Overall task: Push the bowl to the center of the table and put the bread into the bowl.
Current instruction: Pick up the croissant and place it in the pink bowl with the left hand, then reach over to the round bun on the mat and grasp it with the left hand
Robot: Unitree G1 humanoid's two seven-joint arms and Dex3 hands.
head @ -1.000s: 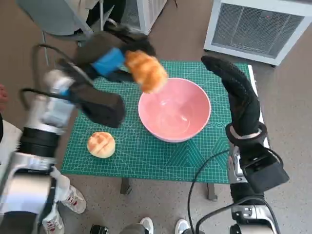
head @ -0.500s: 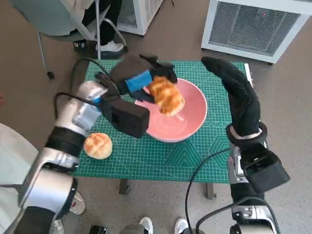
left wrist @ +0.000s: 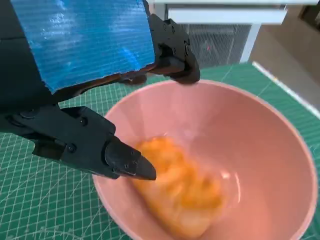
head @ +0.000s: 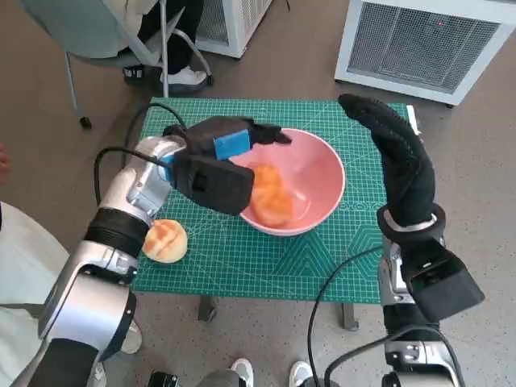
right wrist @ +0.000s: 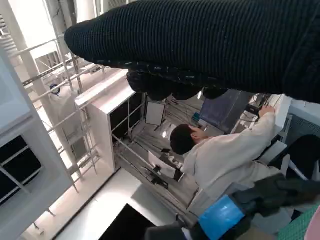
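Bread (head: 270, 196) loose in bowl (head: 322, 165); your left hand (head: 222, 149) empty, fingers spread (rim close) — withdrawing could tip it.

A green cutting mat with a white grid (head: 322, 250) covers the tabletop in the middle of the head view. A white slatted appliance (head: 427, 44) stands on the floor at upper right. A grey chair (head: 76, 24) sits at upper left, a shoe (head: 187, 77) beside its leg. In the right wrist view, a person in a white coat (right wrist: 225, 160) sits facing a monitor.
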